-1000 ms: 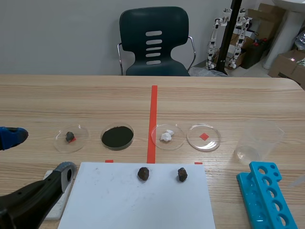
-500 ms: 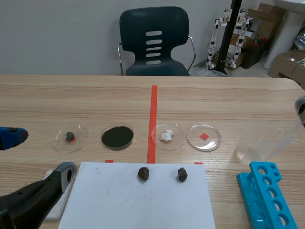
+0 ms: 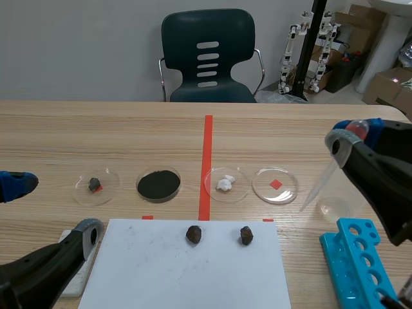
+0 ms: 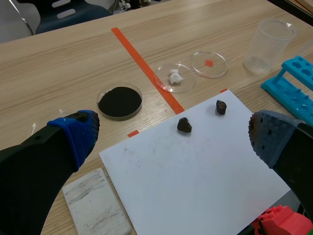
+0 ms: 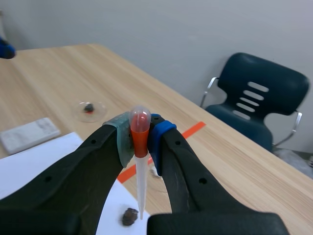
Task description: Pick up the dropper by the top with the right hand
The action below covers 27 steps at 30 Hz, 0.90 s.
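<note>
The right gripper (image 3: 355,132) is observed raised above the right part of the table (image 3: 64,138), its fingers closed on the dropper (image 3: 320,183). In the right wrist view the gripper (image 5: 140,134) is seen to pinch the dropper (image 5: 141,171) at its bulb, which shows orange-red between the grey-green and blue pads, with the clear top of the bulb standing above them. The thin tube hangs down from the pads, tip lowermost and off the table. In the scene view the tube is slanted, and its tip appears between the clear plastic cup (image 4: 270,46) and an empty petri dish (image 3: 275,185) set over a red square mark. The left gripper (image 4: 171,137) is noted well above the table at the near left, fingers spread wide apart with nothing between them. A white sheet of paper (image 3: 187,270) lies at the near centre, bearing two dark lumps (image 3: 194,234) (image 3: 246,235) near its far edge. Beyond the sheet three further dishes are recorded in a row: one with a small dark piece (image 3: 95,186), one filled with black powder (image 3: 158,185), and one with a white substance (image 3: 226,183). A blue test-tube rack (image 3: 360,264) lies at the near right, just beside the cup. A white rectangular block (image 4: 95,205) lies beside the sheet under the left gripper. A dark chair (image 3: 207,55) stands beyond the table.
</note>
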Each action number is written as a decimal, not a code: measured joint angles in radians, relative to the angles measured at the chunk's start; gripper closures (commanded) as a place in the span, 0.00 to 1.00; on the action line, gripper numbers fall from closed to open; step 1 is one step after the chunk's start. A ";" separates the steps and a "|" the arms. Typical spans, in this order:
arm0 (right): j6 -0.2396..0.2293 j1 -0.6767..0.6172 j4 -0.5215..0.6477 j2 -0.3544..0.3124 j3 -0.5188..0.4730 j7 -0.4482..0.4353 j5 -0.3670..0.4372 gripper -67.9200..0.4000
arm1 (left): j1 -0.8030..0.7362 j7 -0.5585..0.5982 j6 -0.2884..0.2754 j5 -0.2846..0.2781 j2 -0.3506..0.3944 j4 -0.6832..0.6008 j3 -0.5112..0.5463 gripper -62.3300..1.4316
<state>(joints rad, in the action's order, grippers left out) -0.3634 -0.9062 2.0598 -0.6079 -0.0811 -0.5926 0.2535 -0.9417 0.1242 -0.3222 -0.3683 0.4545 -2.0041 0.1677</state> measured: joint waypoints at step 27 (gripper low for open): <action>-0.098 -0.012 0.000 0.106 0.006 0.078 -0.056 0.92 | 0.000 0.000 0.000 0.000 0.000 0.000 0.000 0.00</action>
<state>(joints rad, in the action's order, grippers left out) -0.4610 -0.9180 2.0598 -0.5014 -0.0753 -0.5144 0.1978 -0.9417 0.1242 -0.3222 -0.3687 0.4541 -2.0041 0.1677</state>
